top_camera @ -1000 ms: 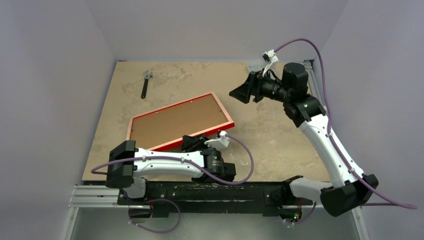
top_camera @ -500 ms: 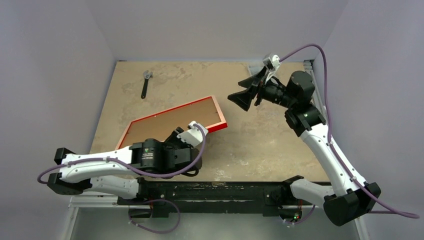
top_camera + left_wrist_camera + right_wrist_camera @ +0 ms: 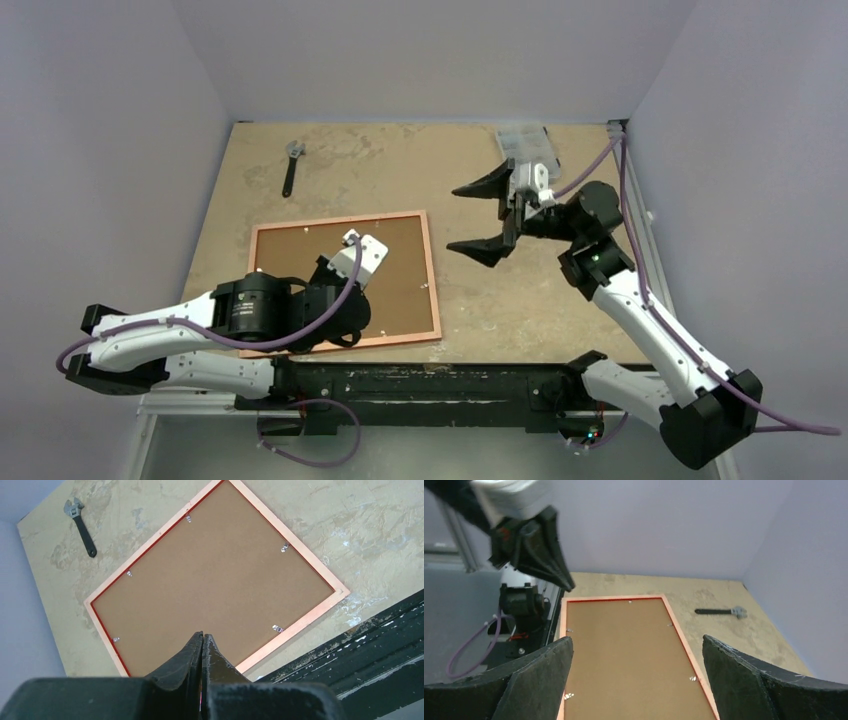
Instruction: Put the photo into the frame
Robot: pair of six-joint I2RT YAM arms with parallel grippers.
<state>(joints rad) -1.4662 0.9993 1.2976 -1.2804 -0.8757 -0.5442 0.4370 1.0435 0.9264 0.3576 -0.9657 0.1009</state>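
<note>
Your left claw (image 3: 202, 636) is pinched shut on nothing above the frame (image 3: 432, 275), which lies back-up on the table (image 3: 510, 300), while your right claw (image 3: 452, 218) gapes wide to its right.

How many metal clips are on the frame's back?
6 clips on the frame: two on the far long side, two on the near, one at each short end. Left fingers block one in their view.

Loose bits on my table (image 3: 520, 300), live:
Black-handled wrench (image 3: 291, 166) lies well beyond my left claw (image 3: 202, 642), off to its left. Brown backing board (image 3: 210, 580) with small metal clips sits below that claw. Clear plastic box (image 3: 525, 143) lies just past my right claw (image 3: 452, 220), at the far edge.
</note>
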